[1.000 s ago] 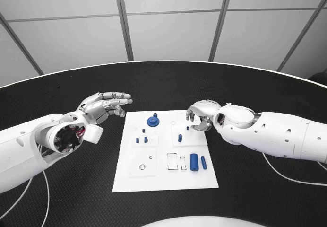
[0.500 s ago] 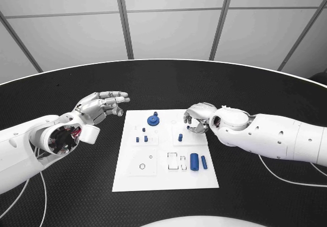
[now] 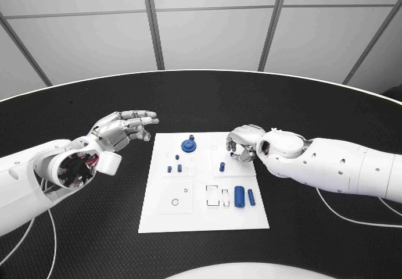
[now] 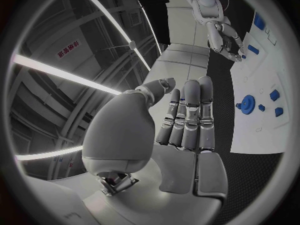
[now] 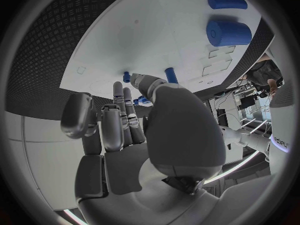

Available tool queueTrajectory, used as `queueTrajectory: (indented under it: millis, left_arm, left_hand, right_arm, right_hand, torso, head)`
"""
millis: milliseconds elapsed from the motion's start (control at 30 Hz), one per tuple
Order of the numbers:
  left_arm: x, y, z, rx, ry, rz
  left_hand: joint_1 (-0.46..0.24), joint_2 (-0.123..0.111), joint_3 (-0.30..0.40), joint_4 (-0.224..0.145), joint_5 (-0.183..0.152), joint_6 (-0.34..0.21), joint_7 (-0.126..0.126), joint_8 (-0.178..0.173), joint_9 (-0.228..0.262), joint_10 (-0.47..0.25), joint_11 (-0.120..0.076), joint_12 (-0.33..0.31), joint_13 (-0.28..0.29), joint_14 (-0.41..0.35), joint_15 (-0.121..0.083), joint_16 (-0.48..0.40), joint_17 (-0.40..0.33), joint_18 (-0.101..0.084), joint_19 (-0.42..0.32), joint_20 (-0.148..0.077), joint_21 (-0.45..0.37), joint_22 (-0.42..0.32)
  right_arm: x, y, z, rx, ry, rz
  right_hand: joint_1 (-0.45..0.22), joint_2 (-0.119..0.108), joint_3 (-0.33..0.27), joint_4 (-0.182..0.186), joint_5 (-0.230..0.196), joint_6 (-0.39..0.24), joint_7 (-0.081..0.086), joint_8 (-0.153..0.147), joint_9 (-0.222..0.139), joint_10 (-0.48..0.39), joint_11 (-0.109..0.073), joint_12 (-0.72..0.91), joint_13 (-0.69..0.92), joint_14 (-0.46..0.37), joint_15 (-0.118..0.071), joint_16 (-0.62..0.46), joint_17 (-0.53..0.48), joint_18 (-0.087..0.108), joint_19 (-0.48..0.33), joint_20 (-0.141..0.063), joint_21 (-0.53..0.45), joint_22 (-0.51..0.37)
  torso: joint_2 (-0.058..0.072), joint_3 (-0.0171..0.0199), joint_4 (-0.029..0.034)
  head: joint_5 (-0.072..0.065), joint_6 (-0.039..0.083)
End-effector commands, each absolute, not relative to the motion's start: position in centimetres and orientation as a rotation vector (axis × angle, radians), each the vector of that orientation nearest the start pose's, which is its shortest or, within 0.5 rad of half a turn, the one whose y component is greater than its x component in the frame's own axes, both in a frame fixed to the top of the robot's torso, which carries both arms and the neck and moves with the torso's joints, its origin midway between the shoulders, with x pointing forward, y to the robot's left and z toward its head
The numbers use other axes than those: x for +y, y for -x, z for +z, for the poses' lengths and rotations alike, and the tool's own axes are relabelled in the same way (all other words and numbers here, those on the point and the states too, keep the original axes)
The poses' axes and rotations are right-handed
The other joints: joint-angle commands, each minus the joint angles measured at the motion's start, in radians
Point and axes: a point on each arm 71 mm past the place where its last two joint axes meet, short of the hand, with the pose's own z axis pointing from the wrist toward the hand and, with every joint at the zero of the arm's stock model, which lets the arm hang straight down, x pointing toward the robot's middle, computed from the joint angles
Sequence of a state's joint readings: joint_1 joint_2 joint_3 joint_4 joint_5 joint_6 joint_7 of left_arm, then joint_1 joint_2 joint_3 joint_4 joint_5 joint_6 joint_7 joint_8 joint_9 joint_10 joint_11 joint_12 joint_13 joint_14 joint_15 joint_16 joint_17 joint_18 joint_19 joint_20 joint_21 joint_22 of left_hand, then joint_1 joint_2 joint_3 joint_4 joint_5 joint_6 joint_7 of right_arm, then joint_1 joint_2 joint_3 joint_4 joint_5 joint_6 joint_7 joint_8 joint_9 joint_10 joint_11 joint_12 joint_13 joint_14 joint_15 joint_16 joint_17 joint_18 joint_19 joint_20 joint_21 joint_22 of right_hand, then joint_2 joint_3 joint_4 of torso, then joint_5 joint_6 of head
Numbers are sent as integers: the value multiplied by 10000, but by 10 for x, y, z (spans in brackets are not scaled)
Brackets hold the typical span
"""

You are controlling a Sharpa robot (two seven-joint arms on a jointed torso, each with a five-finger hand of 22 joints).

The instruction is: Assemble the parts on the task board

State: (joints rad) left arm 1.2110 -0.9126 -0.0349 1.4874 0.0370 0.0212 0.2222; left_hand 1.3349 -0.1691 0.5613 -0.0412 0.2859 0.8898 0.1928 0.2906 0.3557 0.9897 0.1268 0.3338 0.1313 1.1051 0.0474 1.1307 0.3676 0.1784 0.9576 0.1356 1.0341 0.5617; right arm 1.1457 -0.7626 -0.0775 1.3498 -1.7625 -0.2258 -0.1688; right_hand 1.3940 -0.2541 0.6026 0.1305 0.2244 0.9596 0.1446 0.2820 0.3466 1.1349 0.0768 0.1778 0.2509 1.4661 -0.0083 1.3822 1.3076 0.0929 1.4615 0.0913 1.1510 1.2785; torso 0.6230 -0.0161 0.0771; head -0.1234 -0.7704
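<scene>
Over the task board's (image 3: 159,218) upper right corner, your right robot hand (image 3: 240,143) is hovering, fingers curled on nothing visible, just above the short upright peg (image 3: 222,167). You are likely reaching for it; the next move calls for a careful pinch. Its long axis is standing vertical. Your left robot hand (image 3: 125,129) is waiting released beside the board, above the worktop (image 3: 318,116).

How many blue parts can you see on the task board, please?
9: a round part and a small one at the far middle, three small pegs left of centre, two pegs by the right hand, and two cylinders near right. The hand may hide more.
</scene>
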Motion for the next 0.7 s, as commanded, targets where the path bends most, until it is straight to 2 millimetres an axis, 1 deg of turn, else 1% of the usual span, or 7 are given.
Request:
queueTrajectory:
  millis: [33,133,300,367,600,700]
  left_arm:
    - [237,-488,-182,16671,11697,-16868]
    - [237,-488,-182,16684,11701,-16865]
    - [237,-488,-182,16711,11701,-16871]
    - [237,-488,-182,16725,11702,-16874]
    - [237,-487,-182,16759,11714,-16858]
    - [237,-487,-182,16781,11717,-16857]
  left_hand:
    - [-36,36,-71,-3,20,14,46,-12,9,-22,24,51,-10,-69,-11,-67,-16,75,-53,-3,-43,-12]
    - [-23,40,-75,-8,22,10,47,-14,9,-28,24,50,-12,-80,-11,-76,-23,76,-55,-3,-55,-20]
    - [-6,46,-77,-14,25,8,48,-14,10,-31,24,51,-14,-92,-12,-84,-30,77,-57,-4,-67,-28]
    - [2,48,-79,-17,26,7,48,-14,10,-32,25,51,-15,-98,-13,-89,-33,77,-58,-4,-72,-32]
    - [6,49,-80,-19,26,7,48,-14,10,-34,26,51,-16,-103,-13,-93,-36,77,-59,-5,-76,-34]
    - [16,50,-87,-22,26,3,52,-15,10,-40,29,50,-18,-119,-12,-105,-44,77,-63,-5,-88,-43]
  right_arm:
    - [-211,-499,-240,17443,4086,3391]
    - [-211,-499,-241,17497,4106,3371]
    - [-209,-500,-243,17565,4149,3383]
    - [-208,-500,-244,17595,4162,3388]
    - [-207,-500,-246,17666,4196,3392]
    - [-206,-500,-246,17693,4215,3401]
  right_hand:
    - [10,134,48,-98,63,170,-39,80,33,187,-25,-75,-26,627,21,75,423,-105,203,-27,72,40]
    - [-10,162,37,-151,63,251,-46,112,56,330,-53,-85,-33,638,-9,126,472,-130,236,-47,225,154]
    - [-11,174,39,-167,65,272,-50,120,62,356,-59,-96,-37,640,-16,134,477,-132,240,-50,241,167]
    - [-7,186,43,-184,67,288,-55,125,67,377,-65,-107,-41,641,-22,143,484,-133,242,-54,246,172]
    - [-3,196,46,-199,68,300,-59,129,71,394,-70,-115,-44,641,-26,144,484,-135,245,-57,260,184]
    - [0,209,50,-213,69,313,-62,134,75,413,-74,-124,-47,640,-30,141,476,-135,245,-60,263,187]
  torso:
    - [-7,5,2]
    - [-15,-4,6]
    - [-12,7,12]
    - [-19,2,10]
    - [-17,2,-1]
    - [-14,-1,4]
  head:
    - [11,-60]
    - [14,-91]
    - [30,-120]
    - [36,-141]
    - [48,-166]
    - [69,-188]
